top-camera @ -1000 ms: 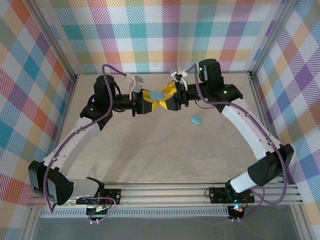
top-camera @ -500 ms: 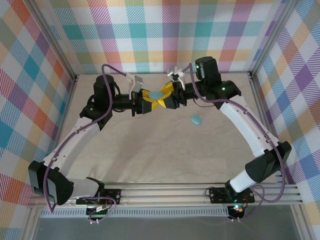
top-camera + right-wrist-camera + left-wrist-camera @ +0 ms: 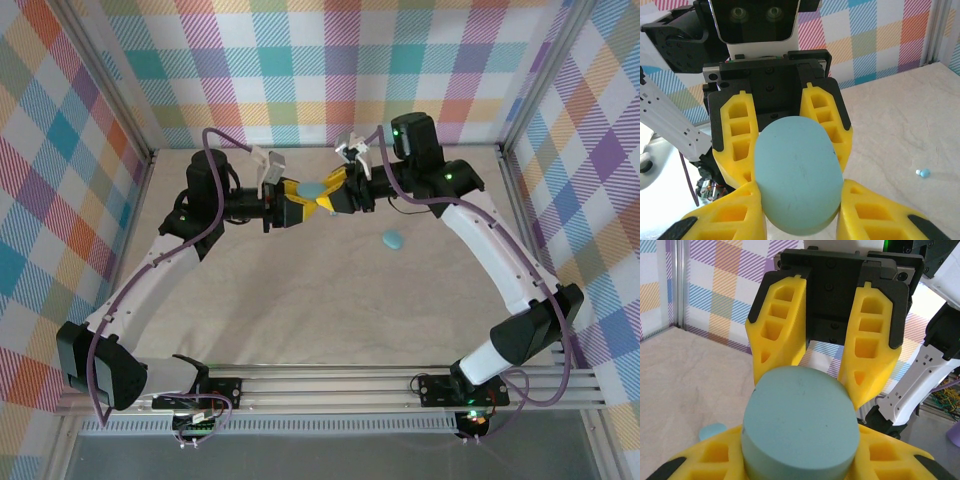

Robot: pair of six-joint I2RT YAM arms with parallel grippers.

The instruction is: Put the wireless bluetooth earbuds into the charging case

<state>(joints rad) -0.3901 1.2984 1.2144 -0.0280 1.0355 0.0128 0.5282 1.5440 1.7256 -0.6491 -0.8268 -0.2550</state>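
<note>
Case (image 3: 314,188) between left gripper (image 3: 303,201) and right gripper (image 3: 328,194), second case (image 3: 393,240) rightward

Overhead looks down; facing wrist views closely share one case (image 3: 800,425).

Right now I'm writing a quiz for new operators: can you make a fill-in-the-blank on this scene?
The left gripper and right gripper both grip one teal ___ in mid-air.
A second teal case lies on the table, nearer the ___ arm.
The tiny earbud lies loose on the ___.
Missing: case; right; table.
</note>
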